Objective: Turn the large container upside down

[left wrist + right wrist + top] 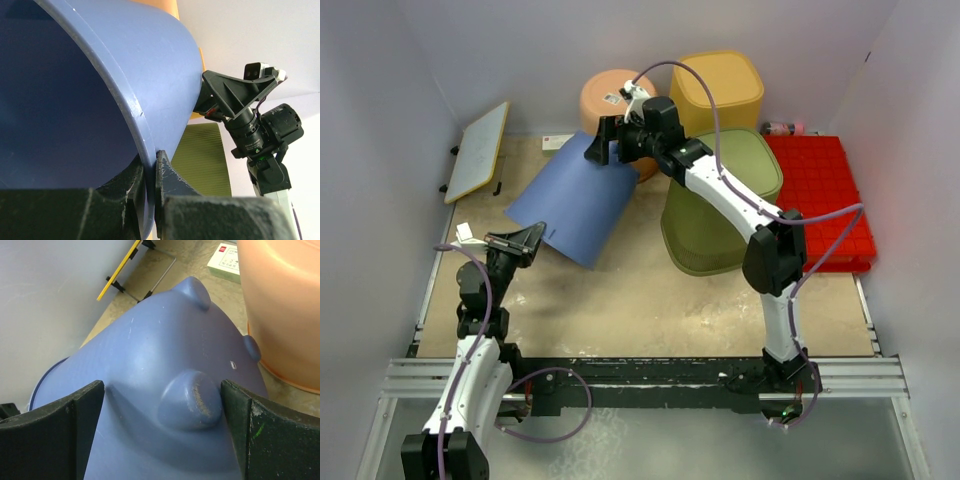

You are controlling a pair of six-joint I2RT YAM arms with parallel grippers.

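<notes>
1. White walls all around, tan table (650, 300) below both pincers.
2. Left pincer (150, 167) closed on rim of blue bin (570, 205), one finger inside, one outside.
3. Right pincer (160, 400) wide open, holding nothing, fingers either side of bin's base, one round foot (192, 400) between them; touch not clear.
4. Bin lying tilted on its side, mouth toward left pincer, base up at right pincer; orange tub (285, 315) just beyond right pincer.
5. Judged about halfway: tipped over already, not yet upside down.
6. Left to do, probably: pushing base further over until whole rim lies flat on table, then letting go.
</notes>
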